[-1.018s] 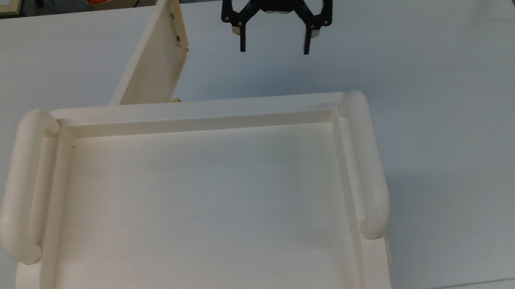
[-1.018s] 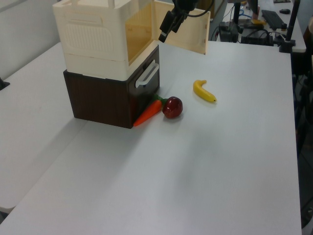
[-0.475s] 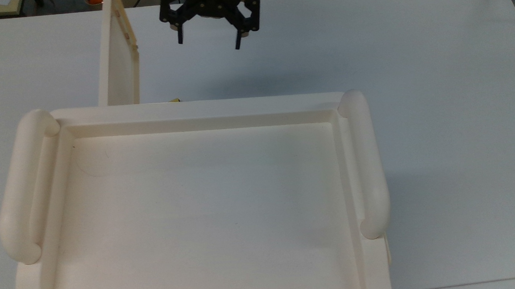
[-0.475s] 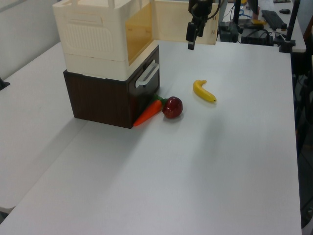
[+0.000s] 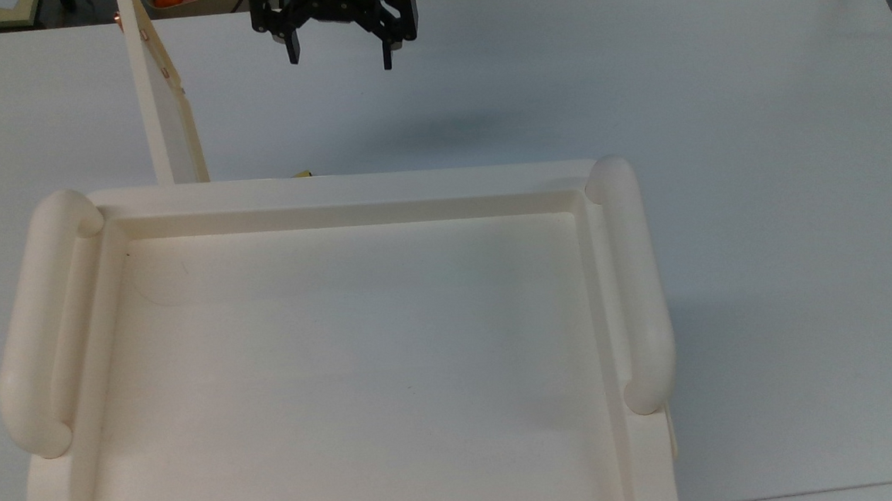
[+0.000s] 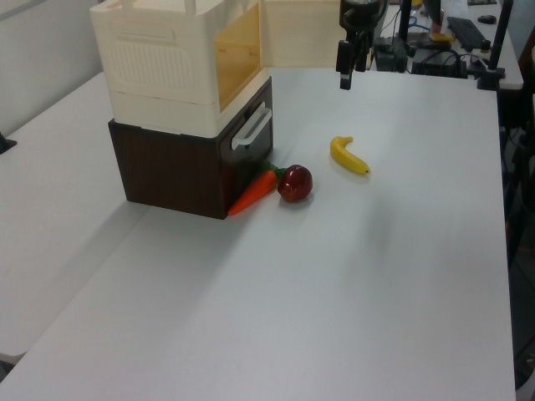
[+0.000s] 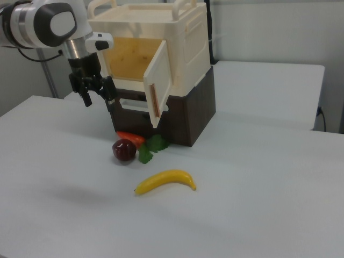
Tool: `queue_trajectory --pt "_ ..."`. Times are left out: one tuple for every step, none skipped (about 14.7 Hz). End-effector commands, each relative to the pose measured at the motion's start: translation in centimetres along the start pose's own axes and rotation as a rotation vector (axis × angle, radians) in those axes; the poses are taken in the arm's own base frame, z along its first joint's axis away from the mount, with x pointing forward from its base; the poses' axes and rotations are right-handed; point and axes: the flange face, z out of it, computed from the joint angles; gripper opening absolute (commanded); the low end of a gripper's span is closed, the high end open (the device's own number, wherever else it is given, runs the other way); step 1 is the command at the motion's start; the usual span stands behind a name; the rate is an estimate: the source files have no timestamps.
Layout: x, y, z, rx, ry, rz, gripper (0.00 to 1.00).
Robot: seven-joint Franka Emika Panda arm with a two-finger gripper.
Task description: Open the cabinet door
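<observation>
Gripper [image 5: 339, 58] inspected first: my two black fingers stand spread apart with nothing between them, and they point down at the white table [image 5: 637, 84] without touching it. In the right view my gripper [image 7: 98, 97] hangs in the air at the right view's left of the cabinet [image 7: 161, 43], in front of its open compartment, clear of every surface. In the left view my gripper [image 6: 344, 68] is above the table, beyond the banana [image 6: 349, 155].

Cabinet door [image 5: 161, 105]: swung wide open. In the top view it stands out from the front corner of the cabinet [image 5: 344, 350] on the top view's left, nearly edge-on, leaning slightly toward the top view's left, with small brownish marks along its far edge. My gripper lies to the top view's right of the door's far end, near it but apart; no finger is touching the panel. In the right view the cabinet door [image 7: 157, 88] angles outward toward the camera, showing a brownish strip on its face, and the yellowish interior behind it is exposed.

Other items noted: the cabinet sits on a dark brown drawer unit [image 7: 183, 115] with a white handle. At the foot of that unit lie a carrot [image 7: 130, 138] and a red apple [image 7: 124, 150], touching or nearly so; the banana [image 7: 165, 181] lies well apart from them on the table.
</observation>
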Motion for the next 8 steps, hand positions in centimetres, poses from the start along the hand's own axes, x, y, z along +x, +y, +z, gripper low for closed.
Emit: queue_trajectory --pt "-2.2 0.3 -0.1 0.018 -0.019 -0.019 1.00" --pt "-2.4 0.3 -0.3 0.018 -0.023 -0.019 1.00" --pt "-3.0 0.4 -0.9 0.020 -0.018 -0.018 1.00" --pt "-3.1 0.5 -0.9 0.020 -0.021 -0.018 1.00" --pt "-3.4 1.0 -1.0 0.015 -0.045 -0.011 1.00" --pt "-3.5 0.9 -1.0 0.014 -0.048 -0.011 1.00" --pt "-3.4 0.9 -0.9 0.014 -0.048 -0.009 1.00" --pt "-3.4 0.9 -1.0 0.014 -0.048 -0.009 1.00"
